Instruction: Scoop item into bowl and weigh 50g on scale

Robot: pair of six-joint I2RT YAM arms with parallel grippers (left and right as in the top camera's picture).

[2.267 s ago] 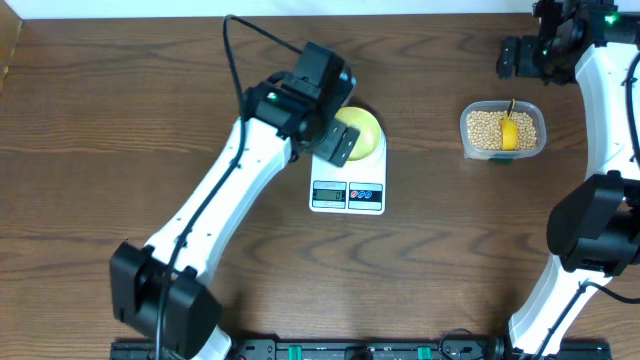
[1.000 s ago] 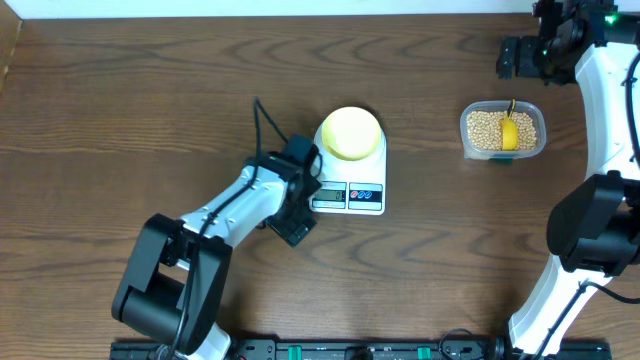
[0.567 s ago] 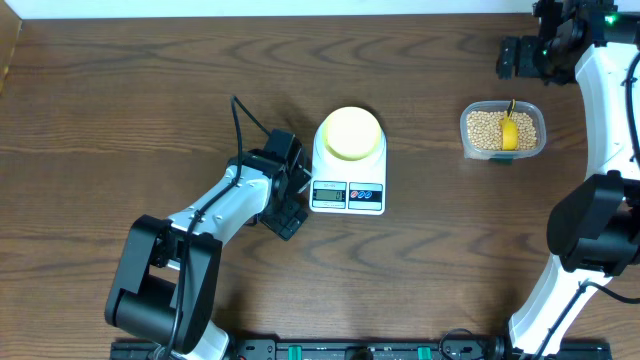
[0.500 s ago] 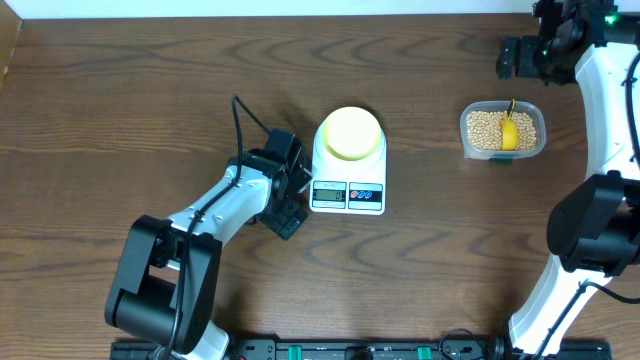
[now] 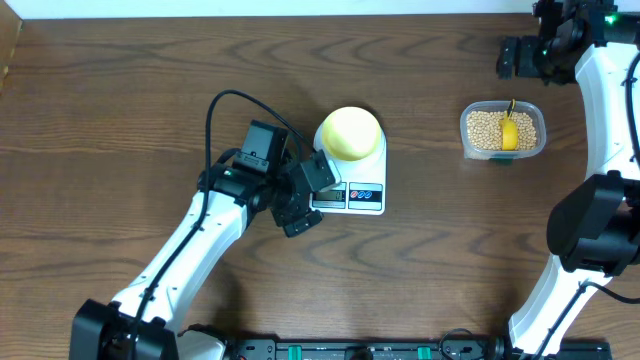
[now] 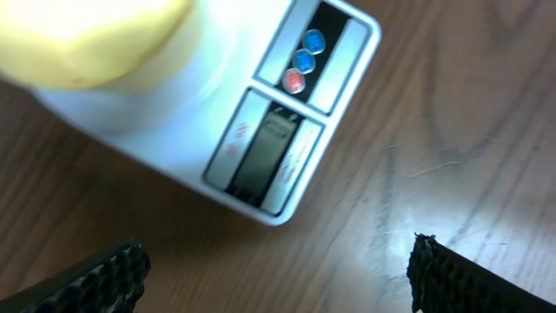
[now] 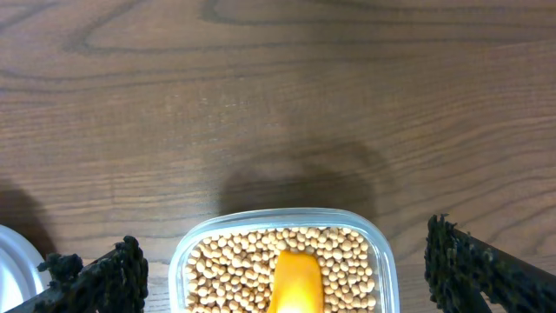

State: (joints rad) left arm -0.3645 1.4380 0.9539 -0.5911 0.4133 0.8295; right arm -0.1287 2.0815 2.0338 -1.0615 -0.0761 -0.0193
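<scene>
The pale yellow bowl (image 5: 351,132) sits on the white scale (image 5: 347,196); both also show in the left wrist view, the bowl (image 6: 87,39) and the scale (image 6: 269,148). My left gripper (image 5: 310,195) is open and empty, just left of the scale's display; its wide-apart fingertips (image 6: 278,274) frame bare table. Tan beans (image 5: 485,128) fill a clear tub (image 5: 502,130) with a yellow scoop (image 5: 509,134) in it. In the right wrist view the beans (image 7: 234,265) and scoop (image 7: 295,283) lie below my right gripper (image 7: 282,265), which is open, empty, high above the tub.
The right arm (image 5: 600,60) runs along the right edge of the table. The left arm (image 5: 200,240) stretches from the front left toward the scale. A black cable (image 5: 225,105) loops above the left wrist.
The left gripper let go of the bowl on the scale, dropped to the scale's left front, and has now swung up and right beside the display. The right arm has not moved.
</scene>
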